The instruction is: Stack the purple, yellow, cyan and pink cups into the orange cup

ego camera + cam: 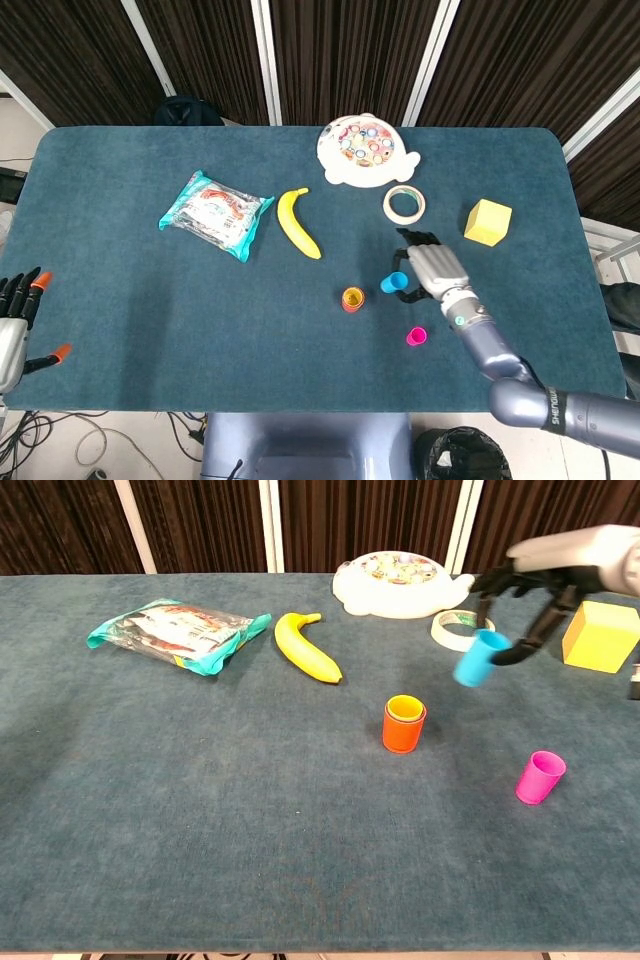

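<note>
The cyan cup (479,657) is hanging tilted in the air right of centre in the chest view, pinched at its upper end by the right hand (530,605), above and to the right of the orange cup (404,728), which is already carrying the yellow cup (404,708). The left hand (18,325) is idling at the lower left edge of the head view, fingers apart and holding nothing, while the pink cup (540,776) is waiting on the bench (200,810) at lower right. Because the cup is hanging askew from a shallow pinch, it is likely to catch the stack's rim, tip the stack or slip free.
</note>
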### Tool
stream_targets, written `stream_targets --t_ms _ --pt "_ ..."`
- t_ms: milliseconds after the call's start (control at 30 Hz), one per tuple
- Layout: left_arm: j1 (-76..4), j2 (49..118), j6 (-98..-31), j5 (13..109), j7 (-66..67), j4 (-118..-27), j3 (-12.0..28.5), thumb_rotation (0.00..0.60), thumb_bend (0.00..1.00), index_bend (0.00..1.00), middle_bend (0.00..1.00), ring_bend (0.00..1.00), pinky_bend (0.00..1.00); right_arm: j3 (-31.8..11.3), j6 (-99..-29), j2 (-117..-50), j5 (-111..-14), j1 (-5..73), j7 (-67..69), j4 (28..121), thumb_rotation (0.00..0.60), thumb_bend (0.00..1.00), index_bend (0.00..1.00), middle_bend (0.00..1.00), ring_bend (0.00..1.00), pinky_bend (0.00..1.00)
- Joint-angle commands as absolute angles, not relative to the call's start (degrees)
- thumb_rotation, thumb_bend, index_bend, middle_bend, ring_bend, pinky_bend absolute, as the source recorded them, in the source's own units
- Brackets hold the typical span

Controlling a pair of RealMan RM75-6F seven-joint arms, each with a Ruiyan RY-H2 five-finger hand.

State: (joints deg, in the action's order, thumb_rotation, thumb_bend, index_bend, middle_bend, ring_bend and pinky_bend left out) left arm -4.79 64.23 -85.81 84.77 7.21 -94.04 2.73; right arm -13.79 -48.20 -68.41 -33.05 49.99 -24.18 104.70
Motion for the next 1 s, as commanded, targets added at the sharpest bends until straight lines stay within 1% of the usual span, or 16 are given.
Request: stream_targets --t_ms 33,267,600,800,1000 --pt "-4.8 64.1 -85.7 84.7 7.0 -94.0 2.8 0.600 0.00 0.00 0.00 0.00 0.04 -14.4 -48.3 -70.1 -31.0 52.5 -25.7 105.5 0.600 0.39 0.52 0.00 0.02 0.02" --pt "-4.8 63.9 -85.7 84.6 6.5 -94.0 2.9 0.600 0.00 0.00 0.00 0.00 0.04 -13.7 -49.6 -73.2 -27.8 55.9 -27.3 105.6 0.600 0.39 0.52 0.00 0.02 0.02" --pt "-4.9 63.9 -85.6 84.6 6.3 -93.9 2.8 0.600 0.00 0.00 0.00 0.00 0.04 -12.6 -50.8 -76.3 -26.1 58.4 -27.9 104.3 0.600 0.39 0.52 0.00 0.02 0.02" --pt "-4.9 63.8 -85.6 84.5 6.2 -93.9 2.9 0.600 0.00 0.00 0.00 0.00 0.04 -12.0 -51.7 -77.1 -25.8 58.8 -27.7 103.0 0.600 0.39 0.52 0.00 0.02 0.02" --pt "-4.9 63.9 -85.5 84.5 6.2 -93.8 2.9 0.600 0.00 0.00 0.00 0.00 0.04 -11.2 -51.8 -76.5 -25.9 58.6 -27.4 102.8 0.600 0.39 0.52 0.00 0.02 0.02"
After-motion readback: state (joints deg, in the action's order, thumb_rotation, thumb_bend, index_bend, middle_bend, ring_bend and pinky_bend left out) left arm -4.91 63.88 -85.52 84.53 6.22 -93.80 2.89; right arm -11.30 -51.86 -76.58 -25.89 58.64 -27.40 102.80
